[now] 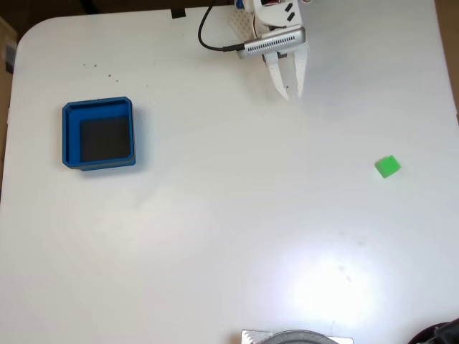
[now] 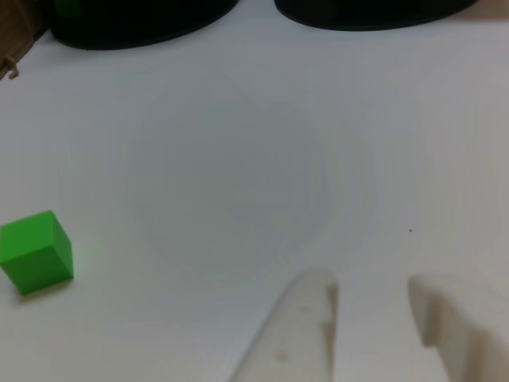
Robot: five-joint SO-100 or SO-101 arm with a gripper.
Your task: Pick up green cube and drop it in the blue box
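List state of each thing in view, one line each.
gripper: open, empty, near the table's top edge in the fixed view
green cube: loose on the table, not gripped, right of the gripper in the fixed view
blue box: upright on the table, open top, nothing inside
table: white, glare patch near the bottom edge

In the fixed view you see the blue box (image 1: pixel 98 134) at the left of the table (image 1: pixel 215 236) and the green cube (image 1: pixel 387 167) far at the right, well apart. The gripper (image 1: pixel 292 92) is near the top edge, between them, its fingers parted and empty.

In the other view the cube (image 2: pixel 36 251) lies left of the fingertips (image 2: pixel 314 298).
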